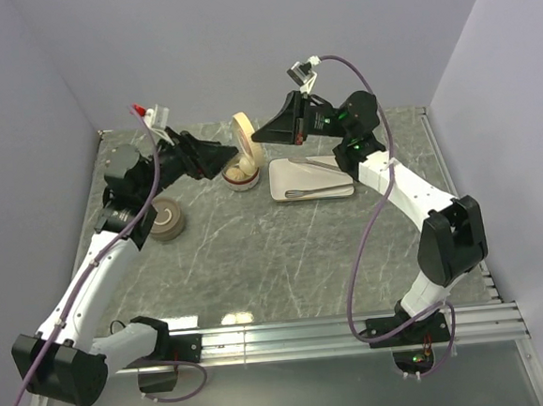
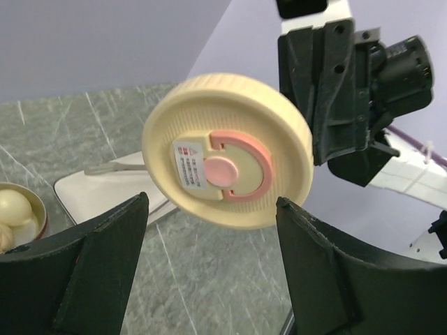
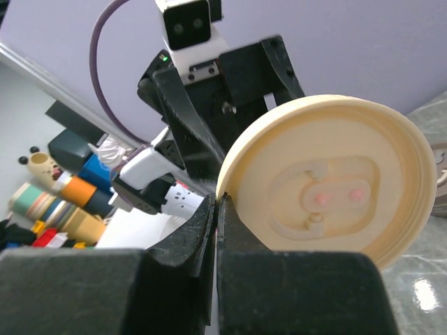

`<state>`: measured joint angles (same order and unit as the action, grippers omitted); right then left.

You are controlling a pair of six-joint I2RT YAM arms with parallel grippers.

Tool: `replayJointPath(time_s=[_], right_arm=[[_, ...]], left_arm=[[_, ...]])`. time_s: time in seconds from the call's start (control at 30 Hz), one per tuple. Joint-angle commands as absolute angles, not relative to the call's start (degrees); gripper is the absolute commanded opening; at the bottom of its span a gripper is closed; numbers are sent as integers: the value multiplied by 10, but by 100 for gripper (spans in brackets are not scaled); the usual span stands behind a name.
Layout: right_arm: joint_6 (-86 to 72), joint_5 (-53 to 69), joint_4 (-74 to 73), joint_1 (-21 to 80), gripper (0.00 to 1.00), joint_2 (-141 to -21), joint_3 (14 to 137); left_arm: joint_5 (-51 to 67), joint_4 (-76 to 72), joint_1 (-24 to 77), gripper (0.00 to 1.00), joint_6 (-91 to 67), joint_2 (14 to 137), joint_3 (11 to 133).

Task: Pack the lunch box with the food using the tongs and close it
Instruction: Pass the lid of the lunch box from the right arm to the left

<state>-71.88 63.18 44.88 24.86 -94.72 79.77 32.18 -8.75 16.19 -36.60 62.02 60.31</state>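
Up close, the right hand [image 3: 218,209] is clenched on the rim of a round cream lid [image 3: 328,188], its two black fingers pinched together on the lid's edge. The lid is held on edge in the air. Its ribbed underside faces the right wrist camera. Its top, with a pink disc and a small white label, faces the left wrist camera.

Opposite it, the left hand [image 2: 211,204] is released, its fingers spread wide. From its own camera the lid sits in the gap between them (touching neither finger, as far as can be seen).

Seen from above, the lid hangs just over the far edge of the open lunch box [image 2: 38,209], a small round container standing on the table [image 1: 285,258] near the left hand's tips. Inside it lie pale cream balls [image 2: 12,206] of food; no other pieces can be made out.

Just to the right of the lunch box is a white rectangular plate [image 1: 289,187]. The silver tongs [image 1: 320,192] lie flat on it, apart from both hands.

Farther left, beside the left arm, a round grey-brown container stands on the marbled grey table.
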Motion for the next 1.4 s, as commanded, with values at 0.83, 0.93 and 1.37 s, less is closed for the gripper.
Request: replayJointPath(time_s=[0.83,0.93,1.37], right_arm=[[-631,602,380,279,0,-898,799],[-622,603,367,272,0,-898,803],[-628,614,374,244,0,-905,830]], left_arm=[[178,-2,196,79,-309,637,650],[158,24,183,77,-298,622,644],[415,-185,143,65,-405,586,547]])
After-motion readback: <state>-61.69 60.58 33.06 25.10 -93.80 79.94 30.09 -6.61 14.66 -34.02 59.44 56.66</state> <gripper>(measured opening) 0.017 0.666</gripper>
